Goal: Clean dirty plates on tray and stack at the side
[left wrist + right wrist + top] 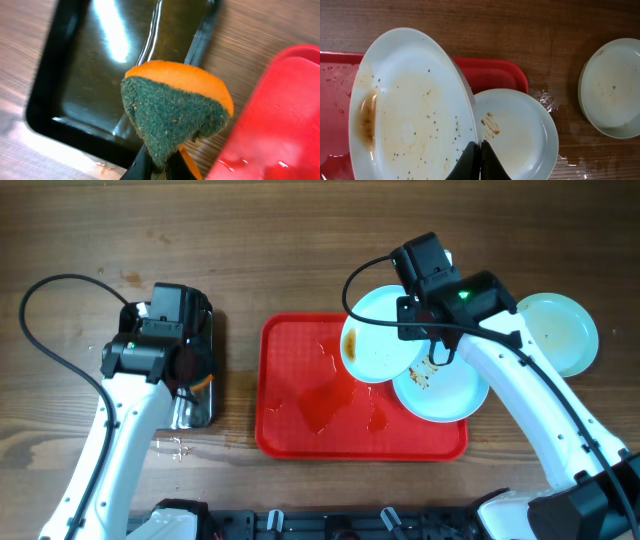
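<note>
Overhead, the red tray (pixel 300 370) lies with its long axis left to right on the counter (pixel 300 250). A tilted plate (pixel 375 330) hangs over its right end, a second plate (pixel 450 395) lies flat across its right rim, and a third plate (pixel 560 330) sits on the counter beyond. Left wrist: my left end effector (pixel 156 167) is clamped on a sponge (pixel 175 112) above the black pan (pixel 85 75). Right wrist: my right end effector (pixel 479 162) pinches the tilted plate's rim, its speckled face toward the camera.

left arm (pixel 128 415) — jaws clamped | right arm (pixel 530 385) — jaws clamped
</note>
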### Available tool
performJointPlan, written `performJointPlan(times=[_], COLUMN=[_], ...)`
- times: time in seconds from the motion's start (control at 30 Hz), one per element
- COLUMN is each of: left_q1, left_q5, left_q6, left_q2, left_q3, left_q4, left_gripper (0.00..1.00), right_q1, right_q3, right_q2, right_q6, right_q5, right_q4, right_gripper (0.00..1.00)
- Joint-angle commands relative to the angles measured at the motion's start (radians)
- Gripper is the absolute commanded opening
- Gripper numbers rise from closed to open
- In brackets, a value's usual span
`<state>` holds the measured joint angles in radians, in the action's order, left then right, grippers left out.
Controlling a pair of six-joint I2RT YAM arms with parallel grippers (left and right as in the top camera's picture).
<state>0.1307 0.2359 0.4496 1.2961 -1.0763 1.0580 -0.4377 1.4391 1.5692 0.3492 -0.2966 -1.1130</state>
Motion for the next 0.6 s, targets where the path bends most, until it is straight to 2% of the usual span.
performJointPlan(times=[0.0,0.33,0.57], left_q1=[-0.036,-0.219,-0.238], left_q5=[0.094,0.08,0.041], left_q6=[0.092,0.146,0.138], left_q2=[0.06,0.254,0.258], left_q3=[0.027,0.032,0.032], left_q4=[0.015,0.004,-0.01], left_gripper=[0.04,0.04,0.04], right_q1=[-0.003,-0.003,-0.017], right_q3=[0.023,0.023,0.023], right_q2=[0.011,0.011,0.011], right_q6=[-0.009,-0.062,-0.17], right_q5=[-0.078,-0.21,-0.25], right_q4=[0.008,0.032,0.108], right_gripper=[0.05,0.05,0.05])
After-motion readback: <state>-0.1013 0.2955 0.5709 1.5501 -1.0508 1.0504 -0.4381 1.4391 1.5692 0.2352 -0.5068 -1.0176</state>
